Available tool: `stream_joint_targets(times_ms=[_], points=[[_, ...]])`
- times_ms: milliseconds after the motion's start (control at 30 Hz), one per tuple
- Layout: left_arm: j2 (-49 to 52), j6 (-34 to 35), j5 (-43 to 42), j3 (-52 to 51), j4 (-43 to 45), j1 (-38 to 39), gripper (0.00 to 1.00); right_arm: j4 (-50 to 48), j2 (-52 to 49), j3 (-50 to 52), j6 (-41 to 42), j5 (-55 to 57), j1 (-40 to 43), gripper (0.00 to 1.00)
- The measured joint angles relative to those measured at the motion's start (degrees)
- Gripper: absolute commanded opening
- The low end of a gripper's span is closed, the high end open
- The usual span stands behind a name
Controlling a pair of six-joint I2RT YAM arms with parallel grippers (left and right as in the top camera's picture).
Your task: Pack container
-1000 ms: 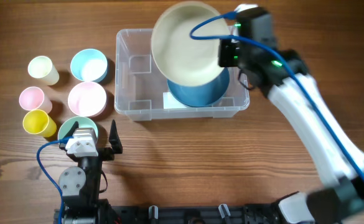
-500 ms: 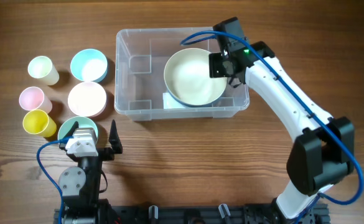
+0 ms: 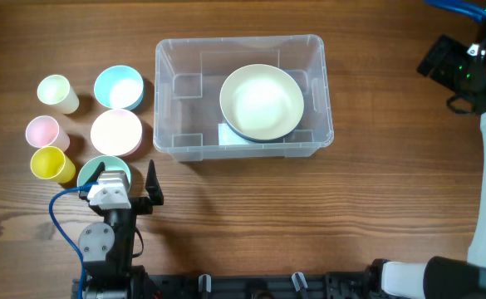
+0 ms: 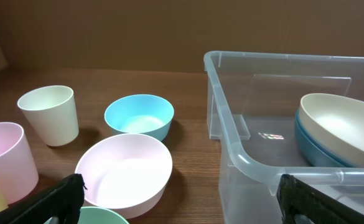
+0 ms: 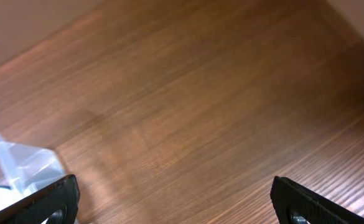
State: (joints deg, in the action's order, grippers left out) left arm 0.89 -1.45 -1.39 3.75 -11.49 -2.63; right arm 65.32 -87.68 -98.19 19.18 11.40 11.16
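Far left, loose on the table: cream cup [image 3: 57,93], pink cup [image 3: 43,131], yellow cup [image 3: 50,164]; then light blue bowl [image 3: 119,86], pink bowl [image 3: 115,131], green bowl [image 3: 101,169]. Left gripper [image 4: 180,186] sits by the green bowl, jaws spread wide, empty. Container [image 3: 238,40] at table centre; cream bowl [image 3: 262,102] nested in a darker blue bowl [image 4: 312,146] inside its right half. Right gripper [image 5: 172,205] at far right, well apart from the container, jaws wide, nothing held.

Judgement: between items, packing partway done. Next move calls for a rim grasp on a loose bowl.
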Motion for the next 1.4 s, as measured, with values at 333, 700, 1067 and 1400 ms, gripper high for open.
stream_joint_targets(times_ms=[333, 700, 1067, 1400], points=[[0.0, 0.0, -0.94, -0.07, 2.08, 0.0, 1.0, 0.02, -0.26, 0.24, 0.07, -1.36, 0.63, 1.0], [-0.07, 8.52, -32.7, 0.31, 19.8, 0.0, 1.0, 0.0, -0.26, 0.24, 0.07, -1.55, 0.63, 1.0], [12.0, 25.92, -2.71, 28.68, -25.07, 0.0, 1.0, 0.07, -0.26, 0.24, 0.07, -1.97, 0.63, 1.0], [14.29, 24.48, 1.64, 34.99, -30.99, 0.0, 0.99, 0.04, -0.28, 0.24, 0.07, -1.97, 0.63, 1.0]])
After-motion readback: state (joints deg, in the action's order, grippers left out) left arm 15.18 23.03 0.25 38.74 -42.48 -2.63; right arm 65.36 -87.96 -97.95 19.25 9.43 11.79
